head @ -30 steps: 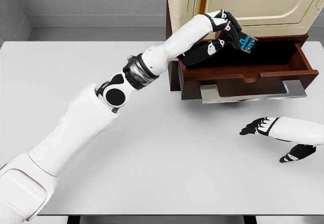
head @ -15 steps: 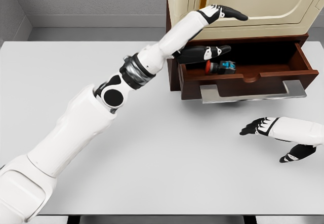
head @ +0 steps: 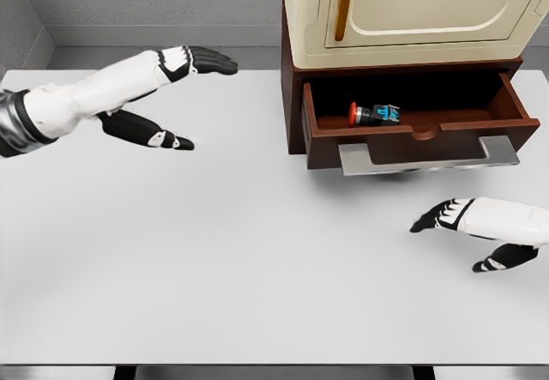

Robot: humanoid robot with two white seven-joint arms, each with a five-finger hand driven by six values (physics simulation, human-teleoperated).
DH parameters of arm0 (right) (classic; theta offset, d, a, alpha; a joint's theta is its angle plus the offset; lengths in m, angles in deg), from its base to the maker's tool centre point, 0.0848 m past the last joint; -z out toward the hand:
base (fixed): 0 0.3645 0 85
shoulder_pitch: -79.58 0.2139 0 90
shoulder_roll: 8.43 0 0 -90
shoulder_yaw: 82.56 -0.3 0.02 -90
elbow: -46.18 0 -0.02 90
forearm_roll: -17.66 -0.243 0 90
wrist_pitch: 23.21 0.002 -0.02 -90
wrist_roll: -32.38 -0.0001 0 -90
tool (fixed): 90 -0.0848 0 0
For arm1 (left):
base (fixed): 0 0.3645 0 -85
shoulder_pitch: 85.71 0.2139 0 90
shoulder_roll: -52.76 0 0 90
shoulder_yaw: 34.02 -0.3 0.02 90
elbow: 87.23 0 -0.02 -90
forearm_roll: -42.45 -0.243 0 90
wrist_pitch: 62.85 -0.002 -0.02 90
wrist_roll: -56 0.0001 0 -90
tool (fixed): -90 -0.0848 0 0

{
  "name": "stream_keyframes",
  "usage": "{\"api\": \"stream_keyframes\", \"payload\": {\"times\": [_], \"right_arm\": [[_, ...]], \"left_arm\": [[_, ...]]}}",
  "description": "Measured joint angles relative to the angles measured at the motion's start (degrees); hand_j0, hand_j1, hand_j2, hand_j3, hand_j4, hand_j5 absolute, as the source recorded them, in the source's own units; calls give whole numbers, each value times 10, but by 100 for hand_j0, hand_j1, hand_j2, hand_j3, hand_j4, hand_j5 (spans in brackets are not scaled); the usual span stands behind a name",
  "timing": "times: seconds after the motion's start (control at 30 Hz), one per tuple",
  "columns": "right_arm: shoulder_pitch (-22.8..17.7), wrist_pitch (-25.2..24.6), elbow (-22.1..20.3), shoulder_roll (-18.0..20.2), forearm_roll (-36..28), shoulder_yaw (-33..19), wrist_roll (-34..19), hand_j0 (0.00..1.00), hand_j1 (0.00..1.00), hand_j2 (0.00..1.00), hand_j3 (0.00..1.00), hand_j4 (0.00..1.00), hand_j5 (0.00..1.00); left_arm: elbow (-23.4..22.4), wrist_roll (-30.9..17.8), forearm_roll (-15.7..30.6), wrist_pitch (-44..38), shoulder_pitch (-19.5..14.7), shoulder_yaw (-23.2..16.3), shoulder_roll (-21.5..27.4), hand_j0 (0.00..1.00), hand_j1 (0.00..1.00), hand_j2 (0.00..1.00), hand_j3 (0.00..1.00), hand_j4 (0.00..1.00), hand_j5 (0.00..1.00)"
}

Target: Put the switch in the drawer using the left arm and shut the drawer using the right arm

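Bare table [head: 257, 251] before open drawer [head: 412, 131]

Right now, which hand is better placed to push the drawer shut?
The right hand: it lies open on the table just below the drawer front. The switch already lies inside, and the left hand is far off to the left.

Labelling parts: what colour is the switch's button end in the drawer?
Red, on the switch, lying in the open drawer; head view.

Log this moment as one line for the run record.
switch: lying in open drawer | left robot hand: open, over table, away from drawer | right robot hand: open, below drawer front | drawer not yet closed
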Motion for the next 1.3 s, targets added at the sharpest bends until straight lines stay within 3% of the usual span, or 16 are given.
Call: {"api": "stream_keyframes", "payload": {"times": [0.17, 0.33, 0.63, 0.97, 1.03, 1.3], "right_arm": [[1, 0, 0, 0, 0, 0, 2, 50, 50, 50, 50, 50, 50], [1, 0, -1, 11, -3, -1, 4, 24, 24, 24, 24, 24, 24], [6, 0, -2, 34, -31, -3, 12, 20, 20, 20, 20, 20, 20], [21, 0, -6, 37, -51, -3, 43, 19, 19, 19, 19, 19, 19], [23, 4, -5, 38, -44, -2, 45, 19, 19, 19, 19, 19, 19], [47, 30, -1, 37, 32, 5, 47, 18, 18, 18, 18, 18, 18]], "left_arm": [[6, -61, 52, 1, -4, -36, 42, 100, 100, 100, 100, 100, 100], [7, -81, 77, 1, -4, -48, 50, 100, 100, 100, 100, 100, 100], [13, -86, 80, 1, -15, -50, 60, 100, 100, 100, 100, 100, 100], [16, -87, 50, 1, 32, -38, 60, 100, 100, 100, 100, 100, 100], [16, -87, 47, 1, 54, -26, 59, 100, 100, 100, 100, 100, 100], [19, -87, 45, 1, 57, -9, 58, 100, 100, 100, 100, 100, 100]]}}
